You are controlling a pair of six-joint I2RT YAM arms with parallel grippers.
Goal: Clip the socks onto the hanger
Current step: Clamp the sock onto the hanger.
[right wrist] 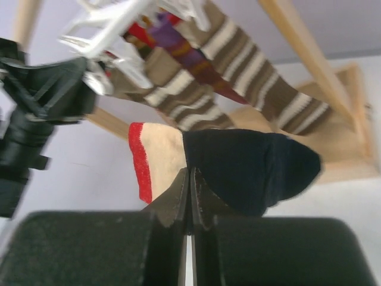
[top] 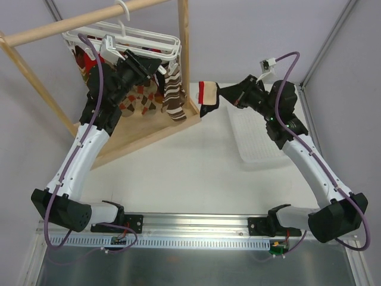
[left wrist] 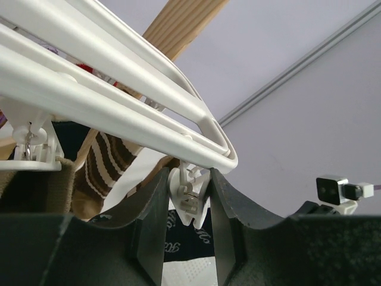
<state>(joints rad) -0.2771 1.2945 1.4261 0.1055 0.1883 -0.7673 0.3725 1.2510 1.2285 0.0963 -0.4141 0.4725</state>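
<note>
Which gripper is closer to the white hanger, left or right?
Left. The left gripper sits just under the hanger, fingers against both sides of one clip. The right gripper holds a navy sock off to the hanger's right, apart from it.

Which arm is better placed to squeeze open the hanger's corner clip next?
Left. The left hand has that clip, under the hanger, between its jaws; the right hand is shut on the navy sock, off to the side.
</note>
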